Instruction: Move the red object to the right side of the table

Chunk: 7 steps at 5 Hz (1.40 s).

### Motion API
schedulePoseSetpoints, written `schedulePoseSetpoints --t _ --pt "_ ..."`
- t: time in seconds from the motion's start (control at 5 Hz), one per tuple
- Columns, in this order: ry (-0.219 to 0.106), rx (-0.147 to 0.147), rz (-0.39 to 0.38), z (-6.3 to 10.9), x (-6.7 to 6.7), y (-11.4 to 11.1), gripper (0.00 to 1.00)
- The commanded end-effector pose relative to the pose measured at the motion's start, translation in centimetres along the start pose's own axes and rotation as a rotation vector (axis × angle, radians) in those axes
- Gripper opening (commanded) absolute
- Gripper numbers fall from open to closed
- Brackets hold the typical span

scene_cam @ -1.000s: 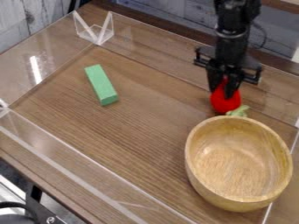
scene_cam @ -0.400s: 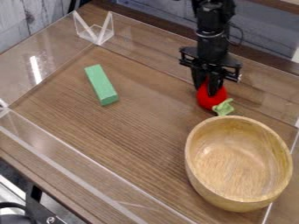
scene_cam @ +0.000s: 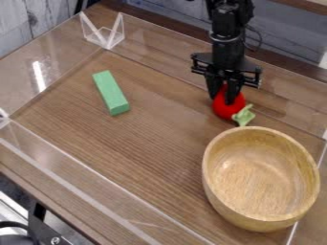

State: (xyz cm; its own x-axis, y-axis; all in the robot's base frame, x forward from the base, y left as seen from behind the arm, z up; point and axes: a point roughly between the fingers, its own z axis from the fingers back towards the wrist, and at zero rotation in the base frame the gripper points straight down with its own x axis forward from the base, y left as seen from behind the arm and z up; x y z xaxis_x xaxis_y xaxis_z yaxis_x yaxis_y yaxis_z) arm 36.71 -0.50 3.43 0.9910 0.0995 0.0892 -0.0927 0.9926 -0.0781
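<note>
The gripper (scene_cam: 228,94) hangs from a black arm that comes down from the top edge of the picture at about one o'clock, and it points straight down at the table (scene_cam: 153,134). Its black fingers (scene_cam: 227,88) are closed on the upper part of the red object (scene_cam: 228,107), a small glossy red toy shaped like an egg. The toy stands under the gripper with its lower end on or just above the wood; which of the two cannot be told from this view. A pale green leafy piece (scene_cam: 244,116) sticks out from the toy toward four o'clock, low by the tabletop. The toy sits to the right of the table's middle, at roughly two o'clock from the centre of the picture. A round wooden bowl (scene_cam: 262,178) stands near it at five o'clock from the toy, apart from it, in the table's near right corner. A green rectangular block (scene_cam: 111,93) lies flat on the wood at nine o'clock from the toy, well apart, with its long side running from eleven to five. Low clear acrylic walls (scene_cam: 52,67) border the brown wood-grain top, and a small clear folded piece (scene_cam: 102,33) stands at the far left corner, at eleven o'clock.
</note>
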Motion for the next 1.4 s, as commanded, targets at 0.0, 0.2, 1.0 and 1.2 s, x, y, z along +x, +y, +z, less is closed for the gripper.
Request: schedulePoseSetpoints --t 0.0,0.2,1.0,1.2 --pt "-0.042 0.026 0.065 1.5 0.5 1.1 0.0" --pt "-0.043 0.033 0.077 0.8 0.5 1.7 0.0" --pt "-0.04 0.05 0.023 -0.1 0.5 1.8 0.0" --pt "-0.045 0.053 0.025 -0.6 0.2 0.6 0.0"
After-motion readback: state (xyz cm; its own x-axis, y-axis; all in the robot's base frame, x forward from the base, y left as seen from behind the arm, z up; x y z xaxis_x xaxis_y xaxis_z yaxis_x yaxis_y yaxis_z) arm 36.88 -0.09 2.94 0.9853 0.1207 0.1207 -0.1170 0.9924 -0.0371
